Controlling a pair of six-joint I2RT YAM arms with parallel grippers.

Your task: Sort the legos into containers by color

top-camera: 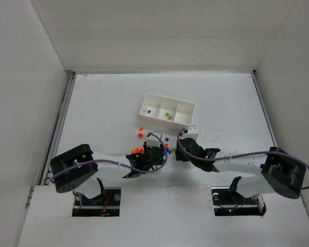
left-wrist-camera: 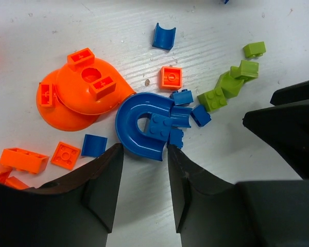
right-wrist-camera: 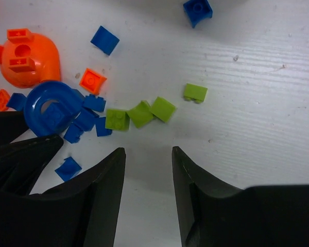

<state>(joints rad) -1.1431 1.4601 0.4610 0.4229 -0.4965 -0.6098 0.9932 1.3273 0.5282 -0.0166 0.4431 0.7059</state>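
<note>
Loose legos lie in a cluster on the white table, just below the white three-compartment tray (top-camera: 170, 96). The tray's left compartment holds a blue brick (top-camera: 150, 109); the middle one holds green bricks (top-camera: 167, 114). My left gripper (left-wrist-camera: 144, 149) is open and empty, its tips at the near edge of the large blue horseshoe piece (left-wrist-camera: 130, 128). The large orange piece (left-wrist-camera: 77, 95) lies to its left. My right gripper (right-wrist-camera: 148, 150) is open and empty, just short of a row of lime green bricks (right-wrist-camera: 139, 114). In the top view the two grippers (top-camera: 153, 154) (top-camera: 181, 146) sit close together.
Small blue bricks (left-wrist-camera: 183, 116) and an orange square plate (left-wrist-camera: 171, 77) crowd the horseshoe. More orange bricks (left-wrist-camera: 26, 159) lie at the left. The right gripper's black body (left-wrist-camera: 293, 128) sits close beside the green bricks (left-wrist-camera: 221, 90). White walls enclose the table.
</note>
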